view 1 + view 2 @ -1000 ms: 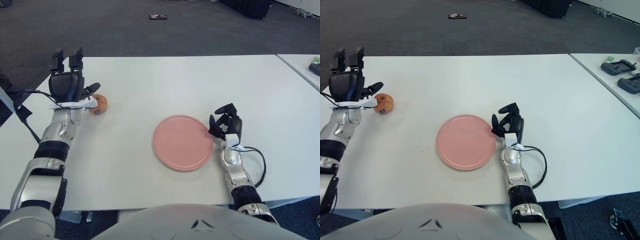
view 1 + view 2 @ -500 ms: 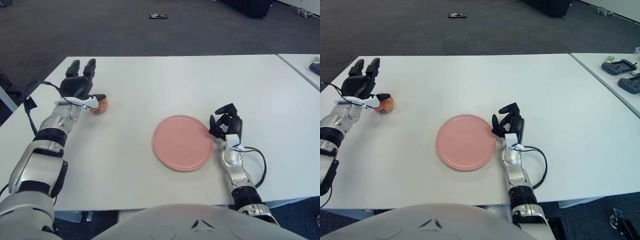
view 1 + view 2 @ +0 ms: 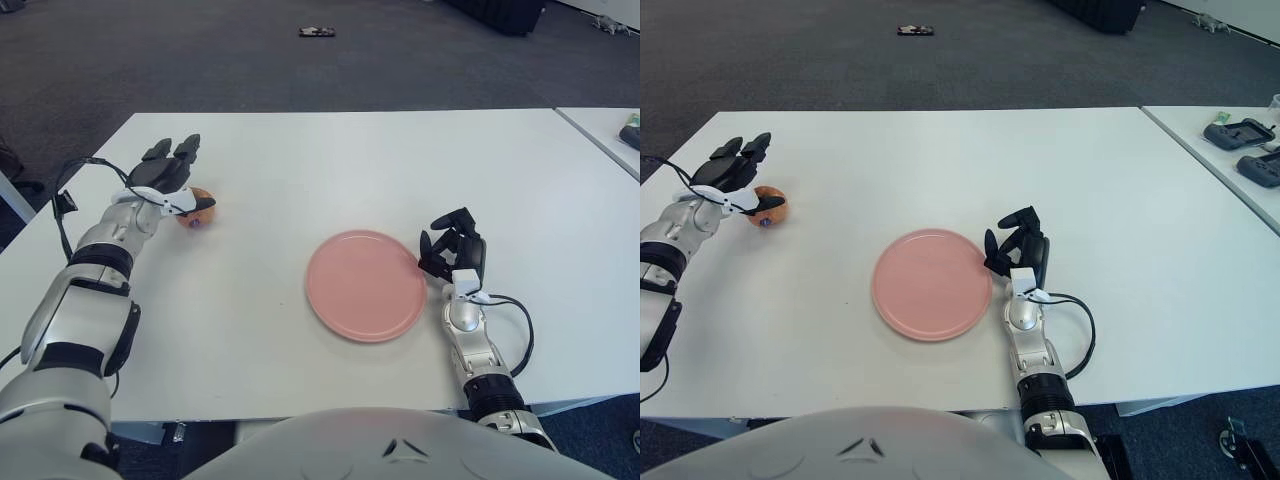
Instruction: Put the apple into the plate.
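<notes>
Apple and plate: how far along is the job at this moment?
Early stage. Nothing is done yet: the apple sits on the white table, well left of the pink plate, which holds nothing. In hand: the left hand is over the apple's left side with fingers extended, not closed around it. The right hand rests by the plate's right rim. Left: grasp, carry right, set the apple in the plate.

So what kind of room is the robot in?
Probably an office or a lab. There's dark gray carpet on the floor, plain white tables pushed close together, and black handheld controllers lying on the next table.
</notes>
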